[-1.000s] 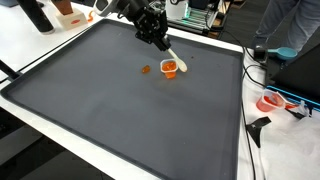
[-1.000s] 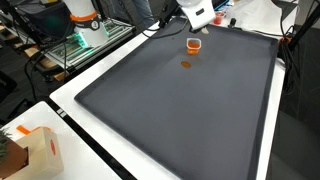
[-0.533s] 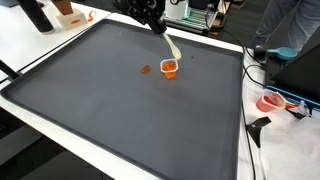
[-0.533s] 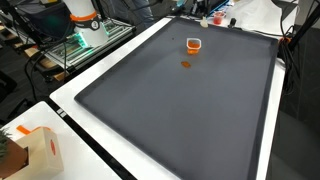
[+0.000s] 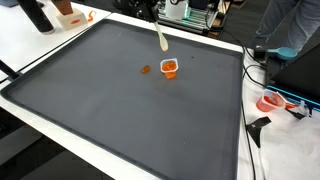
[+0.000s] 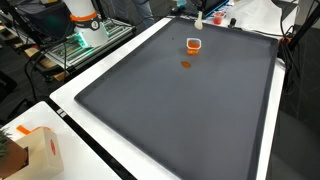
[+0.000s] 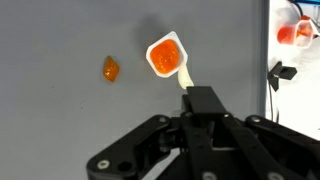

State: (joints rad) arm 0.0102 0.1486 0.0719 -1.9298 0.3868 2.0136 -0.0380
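Note:
A small white cup [image 5: 169, 68] with orange contents stands on the dark grey mat [image 5: 120, 110], and an orange piece [image 5: 145, 70] lies just beside it. Both also show in an exterior view, the cup [image 6: 193, 44] and the piece [image 6: 186, 64]. My gripper [image 5: 150, 9] is high at the mat's far edge, mostly cut off by the frame, shut on a pale spoon [image 5: 162, 39] that hangs down above the mat. In the wrist view the gripper [image 7: 200, 98] holds the spoon [image 7: 185, 80], whose tip points at the cup [image 7: 167, 55], with the piece [image 7: 111, 69] to its left.
The mat lies on a white table [image 5: 40, 45]. Brown containers [image 5: 66, 12] stand at a far corner, and a red and white object [image 5: 272, 101] with cables lies off one side near a person [image 5: 290, 30]. A cardboard box [image 6: 25, 150] sits at a near corner.
The arm has risen and drawn back towards the mat's far edge, carrying the spoon up and away from the cup. The cup and the orange piece have stayed put.

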